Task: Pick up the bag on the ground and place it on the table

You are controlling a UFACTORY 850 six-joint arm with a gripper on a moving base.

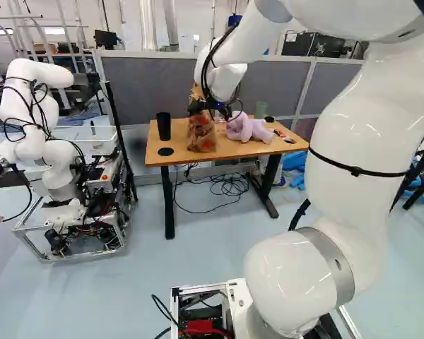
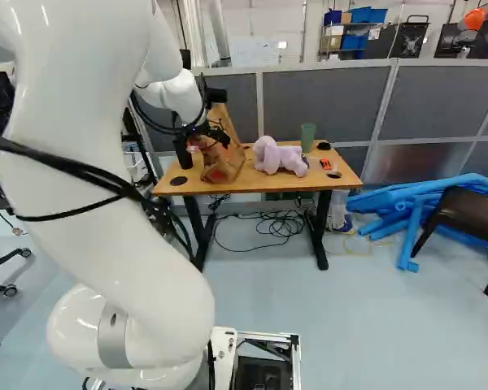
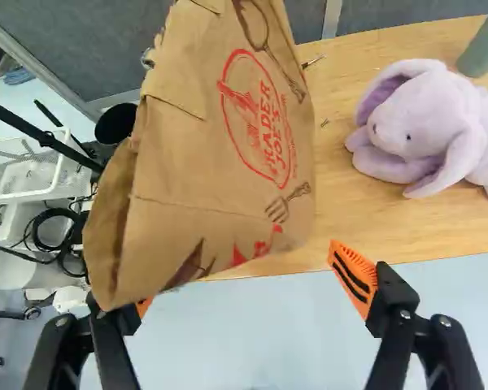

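Right base view: A brown paper bag leaned on the wooden table beside the black gripper of the white arm. Seen from the wrist, the two fingers stood wide apart, one orange pad in full sight at the bag's side, the other partly hidden behind the bag's lower part; whether that finger touched the paper could not be told. The bag, printed in red, was not clamped between them.

Sharing the tabletop were a lavender plush toy, lying near the bag, and, just behind it, a green cup. A black cup stood on the bag's other side, near a round black disc on the wood. Dark cables lay in a tangle on the floor below, and a gray partition rose behind. At the left of the left base view stood another robot; at the right of the right base view, blue tubes lay heaped by a dark chair.
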